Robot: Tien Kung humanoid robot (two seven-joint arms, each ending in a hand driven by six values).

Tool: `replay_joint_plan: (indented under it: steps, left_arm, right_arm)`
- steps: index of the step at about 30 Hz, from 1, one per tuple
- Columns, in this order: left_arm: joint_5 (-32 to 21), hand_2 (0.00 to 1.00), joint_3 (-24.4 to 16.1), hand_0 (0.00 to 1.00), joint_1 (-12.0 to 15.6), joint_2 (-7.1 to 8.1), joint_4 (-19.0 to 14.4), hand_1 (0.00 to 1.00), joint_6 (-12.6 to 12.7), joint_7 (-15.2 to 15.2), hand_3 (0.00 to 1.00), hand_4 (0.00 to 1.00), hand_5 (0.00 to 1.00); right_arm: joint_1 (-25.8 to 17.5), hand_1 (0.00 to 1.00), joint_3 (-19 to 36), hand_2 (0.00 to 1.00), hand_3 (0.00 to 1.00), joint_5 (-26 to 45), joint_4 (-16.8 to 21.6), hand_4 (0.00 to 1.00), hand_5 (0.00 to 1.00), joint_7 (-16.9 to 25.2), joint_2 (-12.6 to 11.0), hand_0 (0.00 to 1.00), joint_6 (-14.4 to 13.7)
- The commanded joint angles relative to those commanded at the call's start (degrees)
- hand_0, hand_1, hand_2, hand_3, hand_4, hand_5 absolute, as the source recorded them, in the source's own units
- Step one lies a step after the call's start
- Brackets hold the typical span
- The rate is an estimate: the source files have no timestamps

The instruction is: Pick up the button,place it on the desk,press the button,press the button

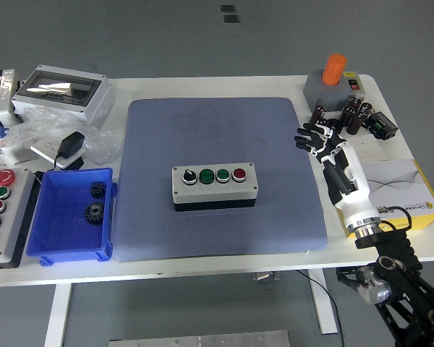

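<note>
The grey button box (pixel 215 186) lies in the middle of the blue mat (pixel 224 173). It carries a black knob, two green buttons and a red button (pixel 239 174) in a row. My right hand (pixel 320 139) is white with black fingers. It hovers over the mat's right edge, well to the right of the box, with fingers spread and holding nothing. The left arm is out of view.
A blue bin (pixel 71 214) with gears sits at the left. A second button panel (pixel 1 215) lies at the far left. A grey enclosure (pixel 63 93) and bagged parts are at the back left. An orange-capped box (pixel 333 85), small black parts and a yellow-edged box (pixel 401 189) stand at the right.
</note>
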Motion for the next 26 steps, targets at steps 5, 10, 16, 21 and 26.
replay_joint_plan:
  steps: [5, 10, 16, 21, 26]
  left_arm:
    - [0.8, 0.61, -0.9, 0.7, 0.1, -0.1, 0.0, 0.703, 0.0, 0.3, 0.649, 0.719, 0.285]
    - [1.8, 0.61, -1.8, 0.7, -0.2, -0.47, 0.0, 0.703, -0.1, 0.7, 0.649, 0.718, 0.285]
    - [2.0, 0.608, -1.8, 0.7, -1.1, -0.43, 0.0, 0.703, -0.2, 0.3, 0.647, 0.714, 0.281]
    - [2.1, 0.606, -1.8, 0.7, -1.3, -0.48, 0.0, 0.703, -0.2, 0.3, 0.646, 0.705, 0.268]
    - [2.0, 0.606, -1.7, 0.7, -1.5, -0.48, 0.0, 0.703, -0.2, 0.2, 0.646, 0.705, 0.268]
  right_arm:
    - [0.0, 0.608, -0.1, 0.629, 0.639, 0.4, 0.0, 0.815, 0.603, 0.4, -0.1, 0.62, 0.3]
    - [0.1, 0.59, 0.2, 0.623, 0.636, 0.6, -0.1, 0.81, 0.587, 0.5, -0.3, 0.602, 0.4]
    - [0.8, 0.589, 0.4, 0.622, 0.636, 0.6, -0.2, 0.799, 0.576, 0.5, -0.8, 0.596, 0.4]
    - [1.2, 0.584, 0.5, 0.621, 0.635, 0.6, 0.1, 0.788, 0.562, 0.5, -1.7, 0.594, 0.4]
    - [1.3, 0.584, 1.2, 0.621, 0.635, 0.9, 0.4, 0.788, 0.562, 0.4, -2.6, 0.594, 0.5]
